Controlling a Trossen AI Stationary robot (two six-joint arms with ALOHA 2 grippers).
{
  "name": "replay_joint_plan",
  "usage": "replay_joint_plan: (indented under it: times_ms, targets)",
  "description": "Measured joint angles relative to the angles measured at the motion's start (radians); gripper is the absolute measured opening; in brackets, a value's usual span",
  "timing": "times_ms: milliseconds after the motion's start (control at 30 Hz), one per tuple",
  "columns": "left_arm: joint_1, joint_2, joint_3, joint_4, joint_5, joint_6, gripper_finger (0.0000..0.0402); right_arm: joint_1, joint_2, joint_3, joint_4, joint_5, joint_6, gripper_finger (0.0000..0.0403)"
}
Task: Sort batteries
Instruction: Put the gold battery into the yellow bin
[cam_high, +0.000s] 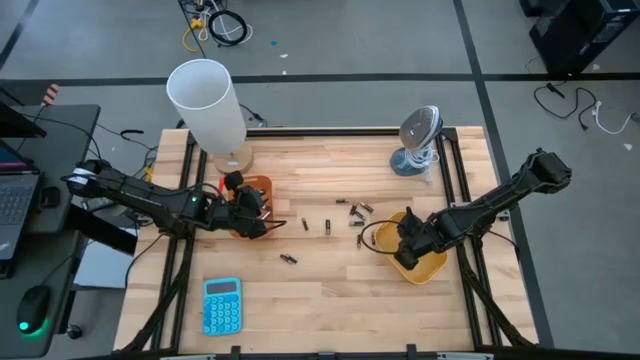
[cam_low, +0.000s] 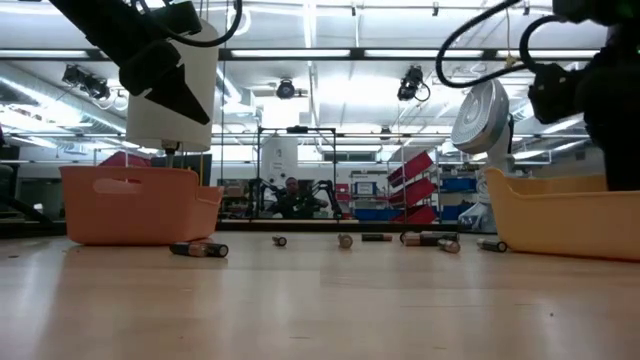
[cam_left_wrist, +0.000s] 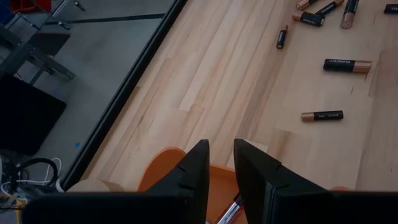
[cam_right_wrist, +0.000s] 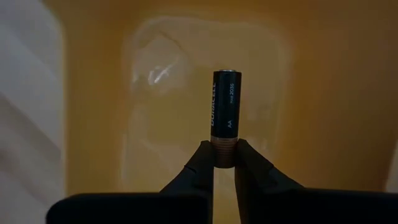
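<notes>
The pale wooden surface (cam_high: 330, 275) carries loose batteries (cam_high: 354, 210) scattered between the two trays, a blue calculator (cam_high: 221, 304), a white cylinder (cam_high: 207, 103) and a small fan (cam_high: 418, 140). Beyond it lies grey floor with cables. Over the yellow tray (cam_high: 428, 267), the right gripper (cam_right_wrist: 224, 155) has its jaws clamped on the copper end of an AA battery (cam_right_wrist: 224, 106). The left gripper (cam_left_wrist: 221, 165) hangs above the orange tray (cam_high: 259, 187), jaws narrow; whether they grip anything is unclear.
</notes>
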Motion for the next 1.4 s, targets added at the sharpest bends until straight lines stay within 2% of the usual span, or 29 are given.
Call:
replay_joint_plan:
  times_ms: [533,867,1400]
  targets:
    - [0.000,0.000,0.000,0.000,0.000,0.000,0.0076,-0.017,0.001,-0.035,0.045,0.080,0.009,0.0036]
    - [0.000,0.000,0.000,0.000,0.000,0.000,0.0076,-0.043,0.003,-0.035,0.087,0.080,-0.031,0.0040]
    - [0.000,0.000,0.000,0.000,0.001,0.000,0.0076,-0.043,0.128,-0.034,0.128,0.070,-0.065,0.0041]
